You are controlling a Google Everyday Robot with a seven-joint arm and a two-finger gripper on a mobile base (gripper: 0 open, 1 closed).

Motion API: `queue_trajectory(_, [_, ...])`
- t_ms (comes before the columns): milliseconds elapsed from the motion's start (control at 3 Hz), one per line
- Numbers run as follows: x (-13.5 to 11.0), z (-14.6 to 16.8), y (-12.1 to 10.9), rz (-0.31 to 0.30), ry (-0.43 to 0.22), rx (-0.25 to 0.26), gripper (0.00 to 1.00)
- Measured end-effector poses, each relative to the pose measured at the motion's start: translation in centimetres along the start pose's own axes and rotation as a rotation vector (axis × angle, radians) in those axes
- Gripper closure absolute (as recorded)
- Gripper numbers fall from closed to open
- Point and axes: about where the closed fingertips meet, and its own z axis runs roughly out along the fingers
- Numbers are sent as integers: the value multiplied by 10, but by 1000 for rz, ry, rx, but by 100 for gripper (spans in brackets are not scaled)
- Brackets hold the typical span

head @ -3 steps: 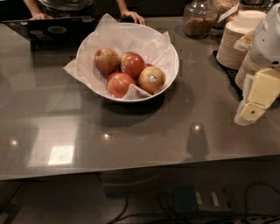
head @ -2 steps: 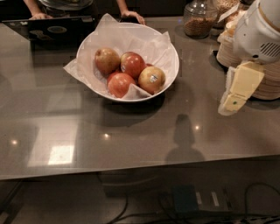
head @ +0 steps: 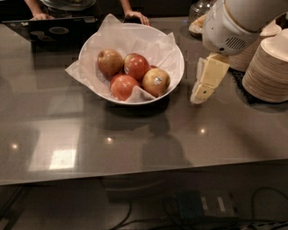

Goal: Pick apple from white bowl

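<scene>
The white bowl (head: pixel 178 55), lined with crumpled white paper, sits on the grey table at upper centre. It holds several apples. The deep red apple (head: pixel 137 66) with a small pale sticker lies at the middle back. A yellowish-golden apple (head: pixel 156 81) with a sticker lies at the front right, a red-orange apple (head: pixel 123 86) at the front, and a dull yellow-brown apple (head: pixel 110 62) at the back left. My gripper (head: pixel 201 95) hangs just right of the bowl's rim, pointing down over the table, apart from the apples.
Stacks of pale paper bowls (head: pixel 270 67) stand at the right on a dark mat. A dark laptop (head: pixel 58 30) and a person's hands (head: pixel 139 17) are at the back. A glass jar (head: pixel 200 7) stands behind my arm. Cables lie below the table's front edge.
My gripper has moved left from beside the paper bowl stacks to just right of the white bowl. The bowl and apples have not shifted on the table.
</scene>
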Motion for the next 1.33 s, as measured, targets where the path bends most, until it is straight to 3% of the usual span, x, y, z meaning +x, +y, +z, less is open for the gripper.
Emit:
queue_trajectory(667, [-4,-1,-1,3,-21,17,0])
queue_trajectory(1000, [-9,9,-8,39,-111,39,0])
queue_trajectory(1333, [-26,18,-29,93,-232,88,0])
